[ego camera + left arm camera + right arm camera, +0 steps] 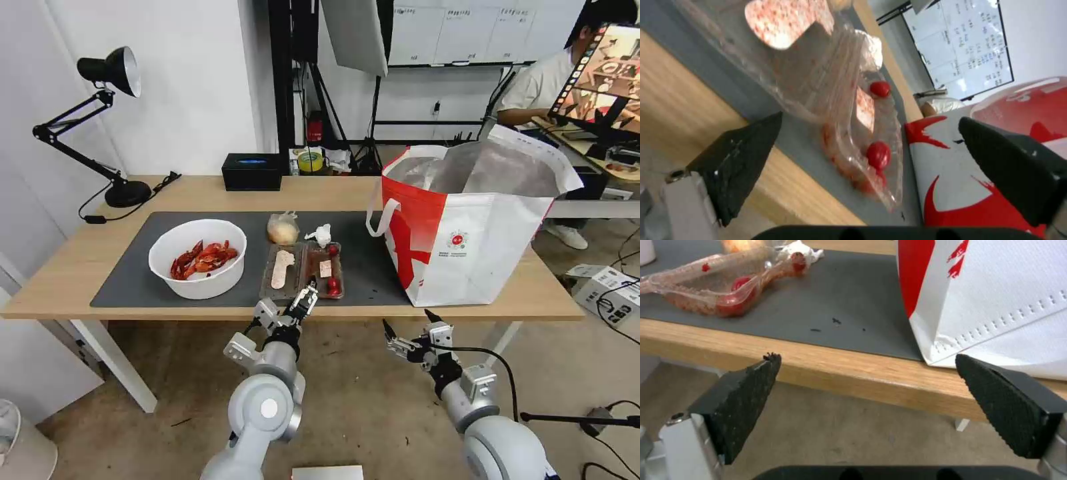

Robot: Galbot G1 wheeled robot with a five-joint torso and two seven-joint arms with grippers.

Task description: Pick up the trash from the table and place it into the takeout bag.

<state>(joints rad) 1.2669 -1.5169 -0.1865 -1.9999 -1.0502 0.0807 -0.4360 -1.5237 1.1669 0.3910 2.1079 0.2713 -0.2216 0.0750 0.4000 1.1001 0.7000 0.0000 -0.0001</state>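
Observation:
On the table (200, 193) lies a dark grey mat (373, 273) with the trash on it: a white bowl of red crayfish shells (197, 259), a clear two-compartment tray (303, 270) with food scraps, a small clear bag with a beige lump (283, 229) and a crumpled tissue (322, 234). The red-and-white takeout bag (467, 227) stands open at the mat's right end. My left gripper (305, 299) hovers open at the tray's near edge (849, 83), not touching it. My right gripper (408, 320) hangs open at the table's front edge, short of the bag (996, 290).
A black tissue box (252, 171) sits at the table's back edge and a black desk lamp (107, 120) at the back left. Cables and a white box (610, 293) lie on the floor at the right. Tripod stands are behind the table.

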